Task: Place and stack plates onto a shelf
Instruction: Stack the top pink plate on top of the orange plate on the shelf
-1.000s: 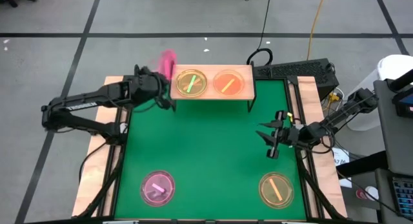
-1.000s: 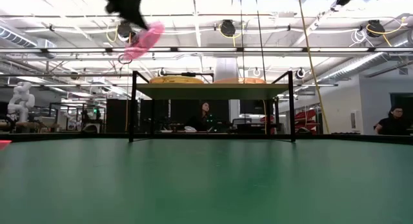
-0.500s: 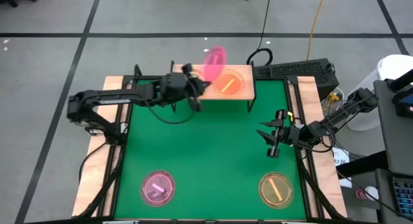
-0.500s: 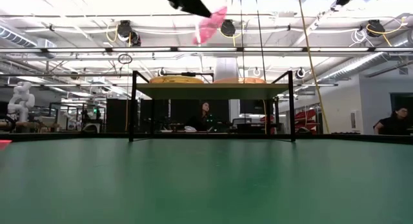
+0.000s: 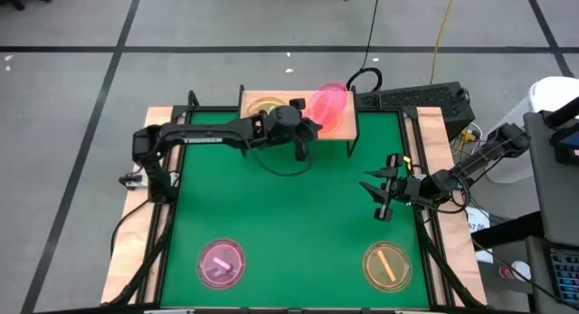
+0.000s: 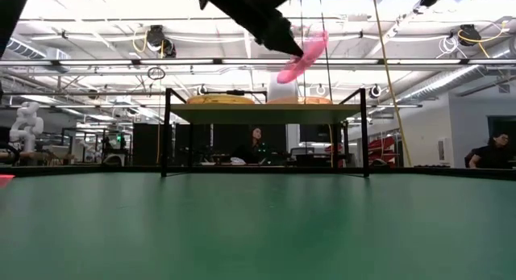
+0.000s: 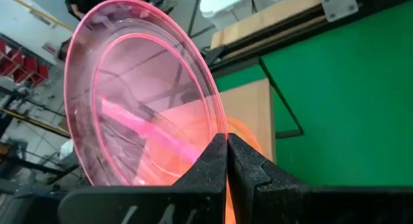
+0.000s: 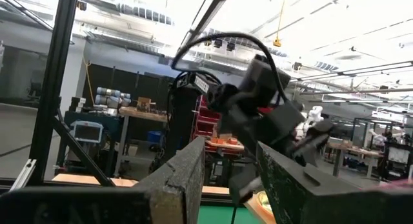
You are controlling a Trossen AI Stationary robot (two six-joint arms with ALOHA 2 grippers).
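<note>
Green felt covers the table (image 5: 289,205), edged with light-wood strips, and the low view looks past it into a workshop where two people sit at desks in the background. At the far edge stands the shelf (image 5: 348,104), a light-wood board on thin black legs. The left pincer (image 5: 310,131) reaches across from the left side and hangs above the shelf's right half, its fingers (image 7: 216,161) pinched tight on the rim of a pink plate (image 5: 327,103). That plate is tilted, raised clear of the shelf in the low view (image 6: 304,57), directly over an orange plate (image 5: 340,120) that lies on the shelf's right half and is mostly hidden beneath it. An amber plate (image 5: 262,106) rests on the left half of the shelf, partly covered by the arm. On the near part of the table lie a second pink plate (image 5: 222,262) at the left and an amber plate (image 5: 388,264) at the right, well apart from each other. The right pincer (image 5: 382,195) waits above the right side of the table, fingers spread with a clear gap and holding nothing
</note>
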